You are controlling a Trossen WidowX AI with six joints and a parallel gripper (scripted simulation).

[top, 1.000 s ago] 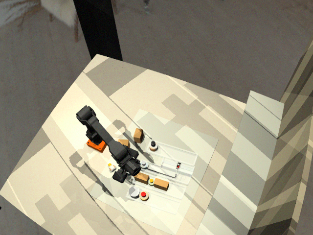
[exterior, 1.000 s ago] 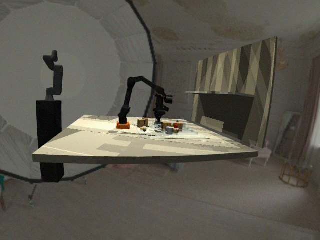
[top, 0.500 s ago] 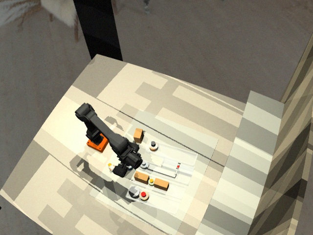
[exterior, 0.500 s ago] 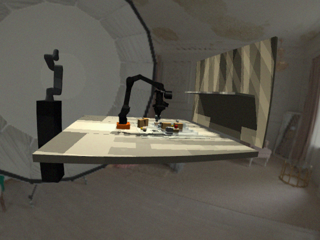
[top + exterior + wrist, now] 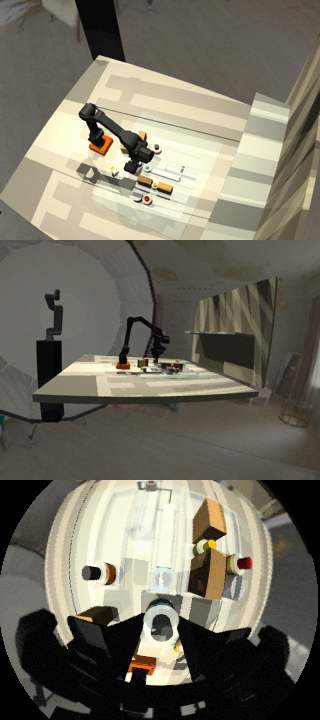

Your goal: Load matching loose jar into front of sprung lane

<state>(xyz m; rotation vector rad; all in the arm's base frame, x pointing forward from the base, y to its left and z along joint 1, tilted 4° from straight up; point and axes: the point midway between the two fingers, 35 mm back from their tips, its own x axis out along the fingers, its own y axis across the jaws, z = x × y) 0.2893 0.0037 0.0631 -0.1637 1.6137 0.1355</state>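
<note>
Pale jar, one, gripped upright in the black claw, just outside the front of the sprung lane

Detail: matching pale-blue jar, one, standing at the lane's front end, apart from the held piece; black-capped jar, one, to one side; yellow-capped jar, one, lying on the tabletop

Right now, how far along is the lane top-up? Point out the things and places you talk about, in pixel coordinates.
Done: matching pale jar (image 5: 161, 622) picked up.
In hand: jaws shut on it, in front of the sprung lane's jar (image 5: 147, 168) (image 5: 162, 579).
Left: push the row back, seat both jars on the lane floor, release gently.
</note>
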